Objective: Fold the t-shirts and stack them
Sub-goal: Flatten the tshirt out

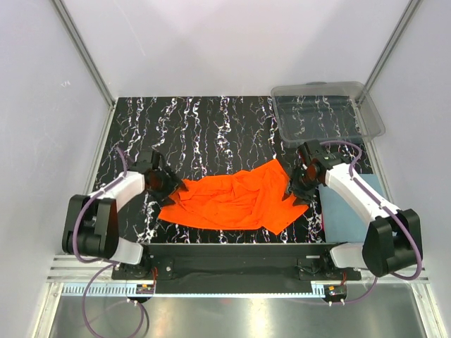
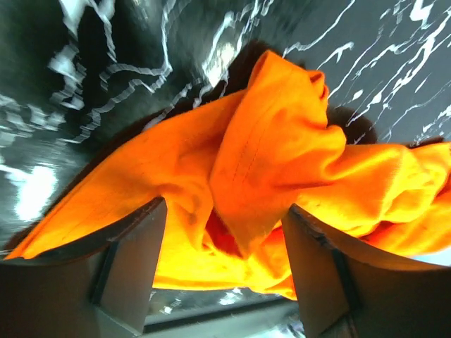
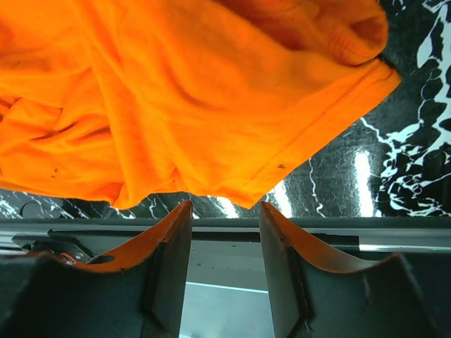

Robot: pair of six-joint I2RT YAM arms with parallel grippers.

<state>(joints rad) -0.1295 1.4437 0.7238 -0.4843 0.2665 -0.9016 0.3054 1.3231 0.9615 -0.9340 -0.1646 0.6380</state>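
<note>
Dark fingers [image 2: 134,264] of the left claw [image 2: 222,271] fill the foreground, spread wide, with a bunched fold of the orange t-shirt [image 1: 236,201] lying between them, not pinched. The right claw [image 3: 224,236] hangs partly open and empty, its tips just short of a stitched hem. The shirt sprawls crumpled across the near middle of the black marbled tabletop [image 1: 211,127], one claw at its left edge and the other at its right.

The job in hand looks to be spreading the garment flat before any fold. Doing it well likely means each claw closing on an outer edge, a hem or sleeve rather than a thick wad. They would then draw left and right evenly so the creases run out. The left claw's fold looks bulky, and a thinner bite would probably hold truer.

The blue-grey mat or board [image 1: 344,215] lies flat at the near right, partly under the right arm [image 1: 352,190] and just beside the orange t-shirt. A pull to the right could shift it. A clear plastic bin [image 1: 328,113] sits at the far right corner, apart from the work.
</note>
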